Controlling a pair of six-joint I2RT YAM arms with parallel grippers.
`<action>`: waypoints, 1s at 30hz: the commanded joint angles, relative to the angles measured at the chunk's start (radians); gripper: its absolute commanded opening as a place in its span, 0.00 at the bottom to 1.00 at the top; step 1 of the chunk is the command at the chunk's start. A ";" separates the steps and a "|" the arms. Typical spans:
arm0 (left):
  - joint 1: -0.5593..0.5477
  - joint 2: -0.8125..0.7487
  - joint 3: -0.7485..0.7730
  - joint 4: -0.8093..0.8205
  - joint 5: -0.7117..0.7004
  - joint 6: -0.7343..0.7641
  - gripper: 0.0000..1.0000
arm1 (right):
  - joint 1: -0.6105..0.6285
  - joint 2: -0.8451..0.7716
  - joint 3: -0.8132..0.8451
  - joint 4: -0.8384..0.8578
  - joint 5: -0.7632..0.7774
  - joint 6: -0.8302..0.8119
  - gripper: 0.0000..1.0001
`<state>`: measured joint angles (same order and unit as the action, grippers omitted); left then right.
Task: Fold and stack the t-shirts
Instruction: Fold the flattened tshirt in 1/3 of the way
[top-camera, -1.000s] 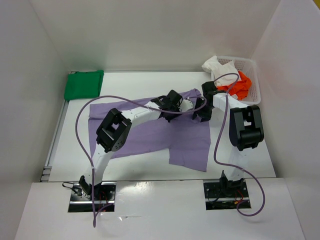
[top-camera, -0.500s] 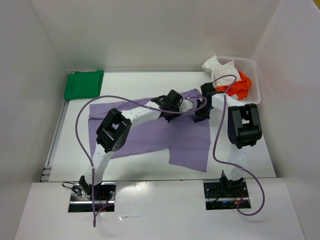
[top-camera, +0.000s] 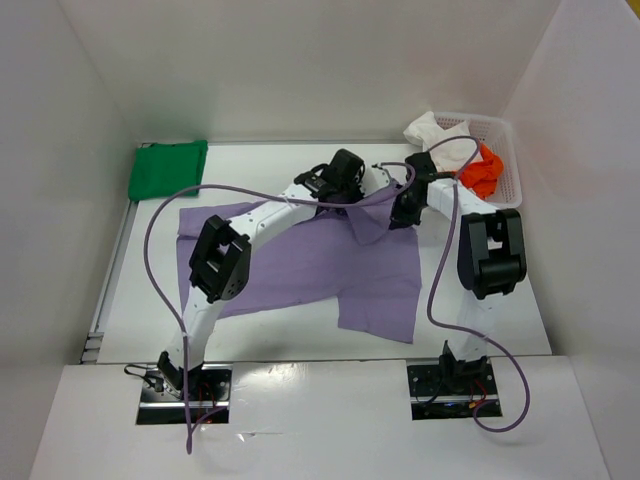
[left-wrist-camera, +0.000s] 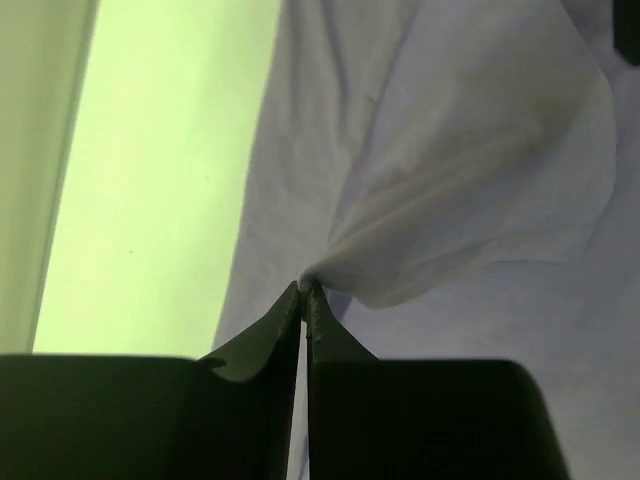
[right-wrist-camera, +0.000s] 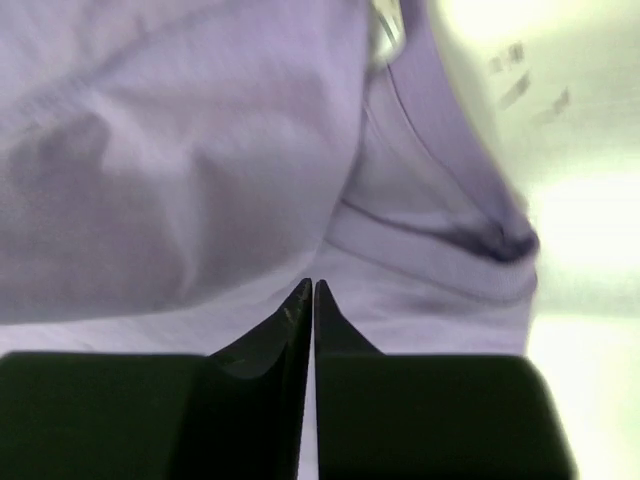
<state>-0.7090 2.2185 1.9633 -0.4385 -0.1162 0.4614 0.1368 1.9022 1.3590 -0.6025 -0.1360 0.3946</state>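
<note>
So the lavender t-shirt (top-camera: 300, 265) lies spread on the worktop (top-camera: 250, 165), far edge lifted where the left claw (left-wrist-camera: 303, 290) pinches it tight. Light, floppy cloth; I'd grab hems or corners.

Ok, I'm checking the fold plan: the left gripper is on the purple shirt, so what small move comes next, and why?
Probably carry the pinched far edge toward the near side of the table, folding it over. The left gripper is shut on the lavender t-shirt, with that edge raised while the rest lies flat.
</note>
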 joint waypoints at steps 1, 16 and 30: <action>0.006 0.076 0.081 -0.032 -0.025 0.031 0.09 | -0.006 0.035 0.089 0.000 -0.014 -0.005 0.08; 0.115 0.014 0.039 -0.077 0.042 -0.059 0.52 | 0.096 0.012 -0.041 0.049 -0.080 0.078 0.53; 0.019 -0.089 -0.248 -0.025 0.155 0.056 0.61 | 0.116 0.090 0.068 0.040 0.019 0.089 0.46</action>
<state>-0.6945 2.1616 1.7123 -0.5129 -0.0051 0.5045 0.2478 1.9759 1.3712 -0.5869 -0.1650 0.4774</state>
